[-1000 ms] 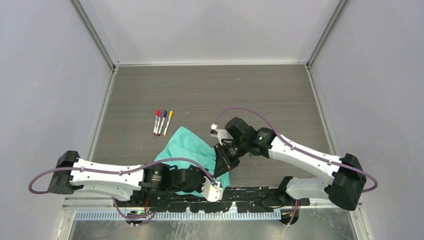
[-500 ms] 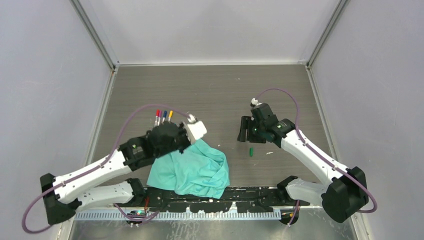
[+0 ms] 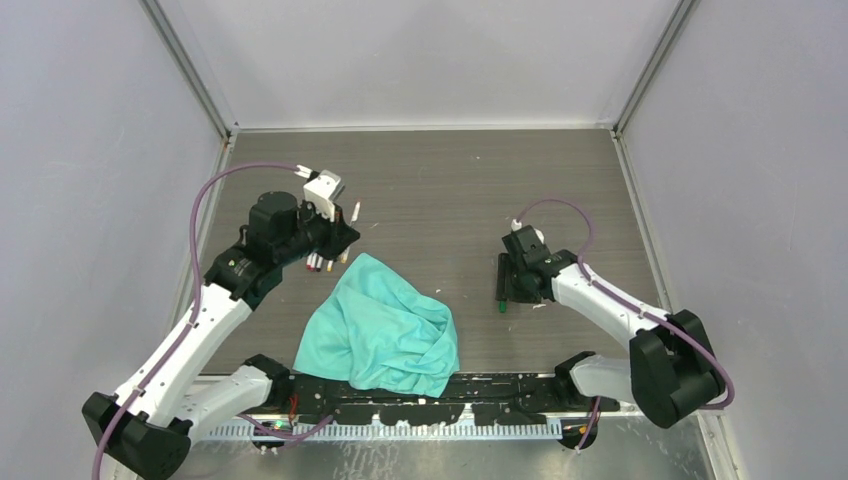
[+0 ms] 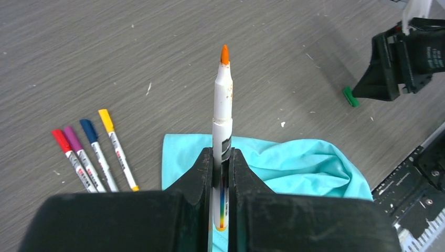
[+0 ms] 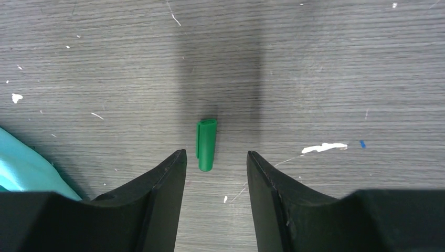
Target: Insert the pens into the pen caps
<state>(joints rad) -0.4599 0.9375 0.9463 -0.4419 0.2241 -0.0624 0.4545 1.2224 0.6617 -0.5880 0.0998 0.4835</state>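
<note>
The thin white-barrelled marker pen with a bare orange tip [image 4: 222, 105] is clamped low on its barrel in the left gripper [image 4: 221, 157], whose black fingers are closed tight on it; most of the pen juts out ahead, above the grey wood-grain table [image 4: 157, 42]. Its likely partner, the stubby green plastic cap [image 5: 206, 144], lies on its side on the table, well apart from the pen, between the fingers of the right gripper [image 5: 215, 153]; that gripper is parted wide and holds nothing, with the cap nearer one finger than the other. Four other white pens wearing red, purple, blue and yellow caps [image 4: 92, 152] lie side by side near the crumpled teal cloth [image 4: 294, 163].

The next step looks to be the pick of the cap, and that is where trouble lies. The cap is small, round and off-centre, so uneven closing may roll it or squirt it away. If it is pinched with its open end hidden or skewed, the pen cannot enter. The long unsupported barrel could also wobble, so a slight misalignment may jam the tip on the rim and smear ink.
</note>
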